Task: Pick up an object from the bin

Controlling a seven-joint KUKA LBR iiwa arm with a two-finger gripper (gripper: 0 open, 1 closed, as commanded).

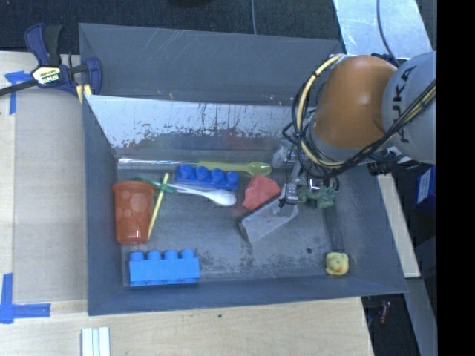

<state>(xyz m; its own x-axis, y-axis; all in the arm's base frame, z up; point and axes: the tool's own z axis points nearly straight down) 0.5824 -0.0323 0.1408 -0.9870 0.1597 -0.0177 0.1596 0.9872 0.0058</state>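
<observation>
The orange wrist cover [352, 102] and its cables hide most of the jaws, so I cannot tell how wide they stand. The arm reaches in from the right, its tip low in the middle right of the bin [223, 65]. It is just beside a red lump [258, 191] and over the far end of a grey slab [266, 221].

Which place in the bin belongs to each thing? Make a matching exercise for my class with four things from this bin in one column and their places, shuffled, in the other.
Things:
1. orange cup
2. large blue block
3. small yellow toy
4. red lump

Places:
A. bottom-right corner of the bin floor
B. mid-bin, just beside the gripper
C. bottom-left corner of the bin floor
D. left side, lying on its side

Pairs: 1-D, 2-C, 3-A, 4-B
</observation>
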